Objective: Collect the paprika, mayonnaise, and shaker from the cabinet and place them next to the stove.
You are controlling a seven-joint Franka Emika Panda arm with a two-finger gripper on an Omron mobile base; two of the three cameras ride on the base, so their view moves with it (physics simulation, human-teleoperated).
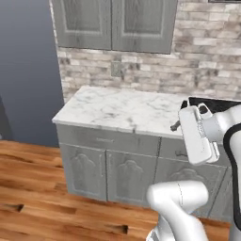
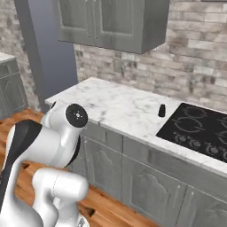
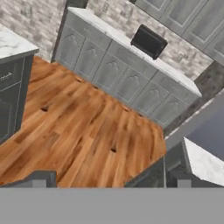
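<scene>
The black shaker (image 2: 162, 111) stands upright on the white marble counter (image 2: 115, 106), just left of the black stove (image 2: 199, 126). Both doors of the grey wall cabinet (image 1: 113, 23) are closed, so the paprika and mayonnaise are hidden. In the hand view my gripper (image 3: 109, 180) is open, its two dark tips far apart with nothing between them, aimed down over the wooden floor (image 3: 87, 131). From the left base view, the arm's white hand block (image 1: 195, 136) hangs in front of the counter edge and covers part of the stove (image 1: 214, 104).
Grey lower cabinets (image 1: 108, 169) run under the counter. A brick backsplash with an outlet (image 1: 116, 69) is behind it, and a blue-grey wall (image 1: 28, 70) to the left. The hand view shows another counter run with a black box (image 3: 148, 41) on it.
</scene>
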